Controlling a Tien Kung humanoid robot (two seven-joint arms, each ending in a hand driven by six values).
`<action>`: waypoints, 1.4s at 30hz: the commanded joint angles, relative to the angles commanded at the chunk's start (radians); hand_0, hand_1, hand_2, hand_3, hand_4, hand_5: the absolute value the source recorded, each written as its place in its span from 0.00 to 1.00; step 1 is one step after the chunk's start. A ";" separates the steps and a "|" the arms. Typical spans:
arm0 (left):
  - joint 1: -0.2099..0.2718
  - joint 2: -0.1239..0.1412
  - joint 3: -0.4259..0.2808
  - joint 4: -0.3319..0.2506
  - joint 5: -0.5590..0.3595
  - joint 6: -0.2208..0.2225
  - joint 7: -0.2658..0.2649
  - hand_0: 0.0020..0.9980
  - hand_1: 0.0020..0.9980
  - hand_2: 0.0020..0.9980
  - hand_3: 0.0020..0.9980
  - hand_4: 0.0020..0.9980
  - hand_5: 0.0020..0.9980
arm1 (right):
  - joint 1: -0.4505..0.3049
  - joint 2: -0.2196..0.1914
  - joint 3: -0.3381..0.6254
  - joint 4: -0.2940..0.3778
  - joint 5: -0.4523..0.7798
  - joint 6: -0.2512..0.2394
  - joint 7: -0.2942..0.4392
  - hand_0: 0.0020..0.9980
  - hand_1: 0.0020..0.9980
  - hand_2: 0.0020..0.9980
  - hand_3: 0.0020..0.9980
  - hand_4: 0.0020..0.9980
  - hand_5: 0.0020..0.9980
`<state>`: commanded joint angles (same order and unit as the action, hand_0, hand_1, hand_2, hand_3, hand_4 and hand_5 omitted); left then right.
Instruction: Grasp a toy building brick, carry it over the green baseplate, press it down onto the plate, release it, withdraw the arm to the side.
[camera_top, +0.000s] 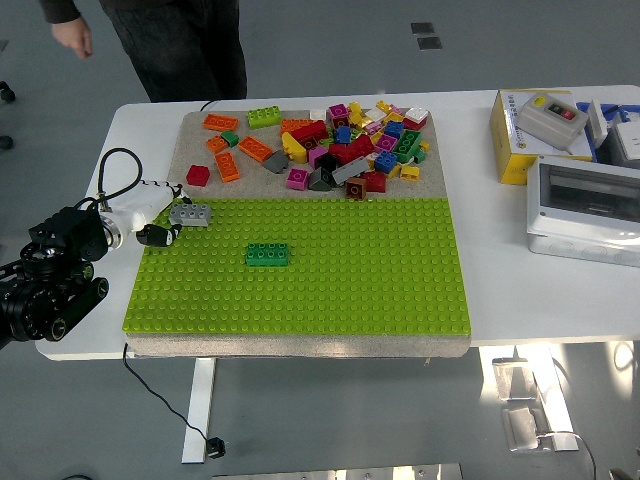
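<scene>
Grey brick (190, 213) sits on the green baseplate's (330, 290) far-left corner, long axis left-right, just right of the left hand (148, 226) (fingers loosely curled, holding nothing) at the bench's left edge.

We have a single view, from a head camera set high on the robot's side of the white table (480, 120), looking forward and down across it. The table's near edge runs along the lower part of the picture, with the floor and a table leg showing beneath it, so we stand well back rather than close in. The green baseplate (330, 290) sits near the centre. The left arm enters at the left edge; at the top left, a person (170, 40) stands at the far side, cropped by the frame. No second view shares the scene.
</scene>
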<state>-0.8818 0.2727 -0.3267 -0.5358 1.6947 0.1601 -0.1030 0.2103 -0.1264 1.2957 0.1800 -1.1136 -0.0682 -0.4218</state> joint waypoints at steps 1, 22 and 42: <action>0.000 -0.001 0.001 0.001 -0.006 -0.001 0.000 1.00 0.97 0.97 0.74 0.54 0.17 | 0.000 0.000 0.000 0.000 -0.001 0.000 0.000 0.64 0.57 0.63 0.76 0.39 1.00; 0.132 0.117 -0.244 -0.216 0.042 -0.094 0.111 1.00 0.97 0.96 0.54 0.47 0.17 | -0.013 -0.002 0.014 0.000 0.000 -0.003 0.002 0.64 0.56 0.63 0.76 0.39 1.00; 0.271 0.163 -0.323 -0.672 0.100 -0.220 0.311 1.00 0.97 0.96 0.52 0.45 0.18 | -0.020 -0.007 0.046 0.000 -0.026 -0.001 0.003 0.64 0.57 0.63 0.76 0.40 1.00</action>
<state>-0.6108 0.4354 -0.6495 -1.2077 1.7950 -0.0597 0.2078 0.1906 -0.1330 1.3412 0.1800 -1.1399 -0.0693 -0.4190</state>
